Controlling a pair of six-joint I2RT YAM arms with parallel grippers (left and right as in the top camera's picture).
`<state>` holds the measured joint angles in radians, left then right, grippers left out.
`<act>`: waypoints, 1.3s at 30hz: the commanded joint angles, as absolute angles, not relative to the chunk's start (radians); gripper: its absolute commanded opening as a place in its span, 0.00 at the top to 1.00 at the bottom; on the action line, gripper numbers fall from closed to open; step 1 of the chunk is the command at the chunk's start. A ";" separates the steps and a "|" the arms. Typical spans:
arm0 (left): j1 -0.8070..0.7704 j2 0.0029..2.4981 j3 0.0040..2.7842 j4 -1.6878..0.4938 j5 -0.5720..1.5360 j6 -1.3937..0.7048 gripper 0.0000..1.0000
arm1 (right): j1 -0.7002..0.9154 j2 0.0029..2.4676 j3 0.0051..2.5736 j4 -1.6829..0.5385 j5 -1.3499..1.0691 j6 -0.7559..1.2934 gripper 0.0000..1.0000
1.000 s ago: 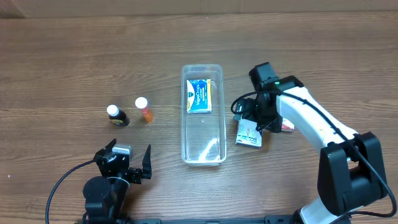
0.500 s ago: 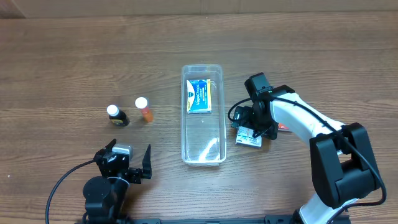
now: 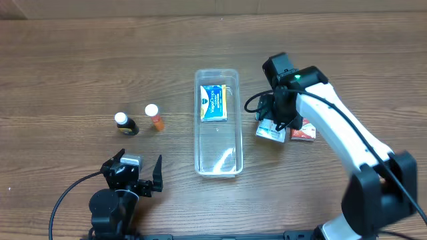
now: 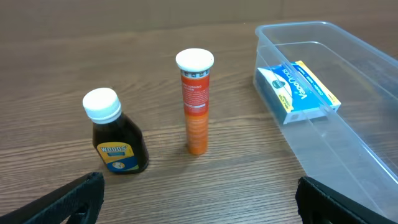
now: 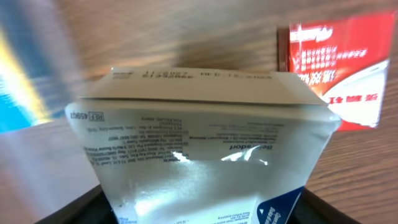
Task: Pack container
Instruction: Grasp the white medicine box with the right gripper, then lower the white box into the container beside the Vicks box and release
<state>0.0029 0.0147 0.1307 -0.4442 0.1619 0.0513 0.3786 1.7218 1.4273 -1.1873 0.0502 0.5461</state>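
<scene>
The clear plastic rectangular tray (image 3: 218, 143) lies lengthwise away from the arms. The right end effector (image 3: 275, 127) grips a white printed packet (image 3: 267, 131); the left end effector (image 3: 135, 170) gapes wide.

Clear, long, narrow container (image 3: 218, 143), open-topped, flat on the table (image 3: 67, 67), blue packet (image 3: 214, 102) at far end.

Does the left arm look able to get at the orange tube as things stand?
Likely yes. The left claw is open and empty, and the upright orange tube stands straight ahead of it. The dark bottle stands apart to the side, and nothing lies between claw and tube.
</scene>
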 commanded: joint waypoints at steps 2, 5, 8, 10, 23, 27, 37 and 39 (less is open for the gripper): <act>0.013 0.006 0.127 -0.440 0.173 0.038 0.00 | 0.461 1.607 1.467 -1.191 0.066 0.543 0.28; 0.013 0.006 0.127 -0.440 0.173 0.038 0.00 | 0.541 1.589 1.467 -1.187 0.063 0.543 0.30; 0.013 0.006 0.127 -0.440 0.173 0.038 0.00 | 0.625 1.590 1.467 -1.163 0.061 0.551 0.30; 0.013 0.006 0.127 -0.440 0.173 0.038 0.00 | 0.682 1.591 1.467 -1.129 0.059 0.555 0.30; 0.013 0.006 0.127 -0.440 0.173 0.038 0.00 | 0.796 1.786 1.465 -0.942 0.119 0.603 0.28; 0.013 0.006 0.127 -0.440 0.173 0.038 0.00 | 0.768 1.870 1.465 -0.921 0.123 0.577 0.28; 0.013 0.006 0.127 -0.440 0.173 0.038 0.00 | 0.765 1.914 1.465 -0.921 0.062 0.577 0.18; 0.013 0.006 0.127 -0.440 0.173 0.038 0.00 | 0.765 1.914 1.465 -0.921 0.042 0.577 0.18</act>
<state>0.0029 0.0147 0.1307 -0.4442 0.1619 0.0513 0.7624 1.9152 1.4441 -0.9268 0.0761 0.5793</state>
